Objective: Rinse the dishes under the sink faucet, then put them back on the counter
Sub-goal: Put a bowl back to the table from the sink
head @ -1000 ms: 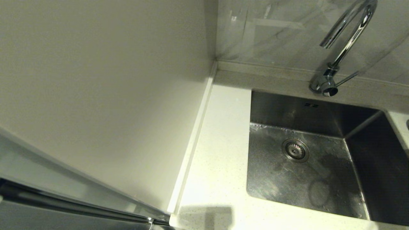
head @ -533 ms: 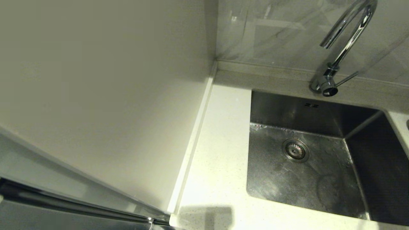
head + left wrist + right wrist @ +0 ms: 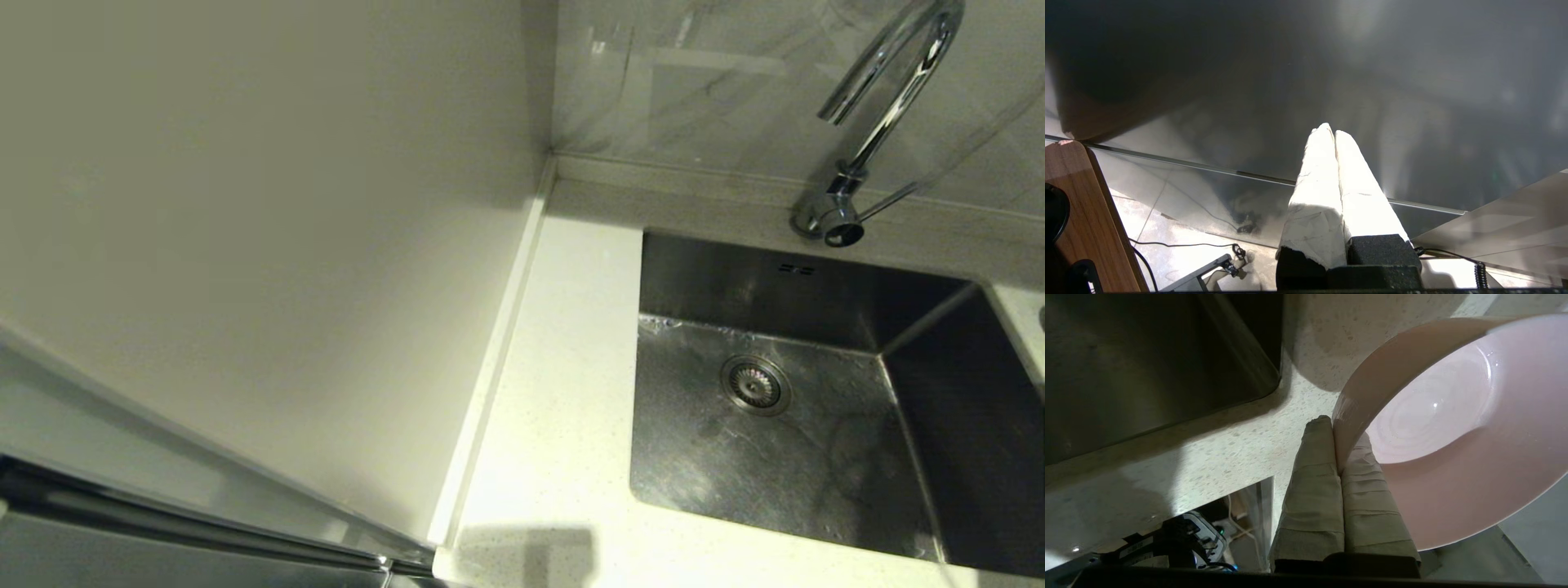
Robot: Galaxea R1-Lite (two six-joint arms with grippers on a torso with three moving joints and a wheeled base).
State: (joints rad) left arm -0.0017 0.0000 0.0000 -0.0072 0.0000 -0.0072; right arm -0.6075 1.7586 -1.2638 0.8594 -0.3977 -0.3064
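Pink bowl (image 3: 1437,428) sits pinched by its rim between the taped fingers (image 3: 1314,486) of the right gripper (image 3: 1336,430), tilted on edge so its hollow faces the wrist camera. It hangs over the speckled counter (image 3: 1216,449), near the corner of the sink (image 3: 1147,363) but not over the basin. A few small glints inside the bowl may be water drops; that is hard to be sure of.

From the head camera neither arm nor any bowl is in sight. The sink (image 3: 784,457) lies bare, its drain (image 3: 754,384) uncovered, and the faucet (image 3: 886,106) stands at the back edge with no stream of water visible from its spout. The counter strip (image 3: 563,392) left of the basin carries nothing. The blue-white and yellow-green bowls appear in none of the views, so their place cannot be told.

The left gripper (image 3: 1334,132) has its fingers pressed together on nothing, pointing at a dark glossy panel (image 3: 1306,81) away from the sink, apparently parked.

As a judgement: one bowl is in hand beside the sink, either on its way to the tap or on its way back to the counter; the pictures do not settle which. At least setting this bowl down is left, and how the other two stand is unknown.
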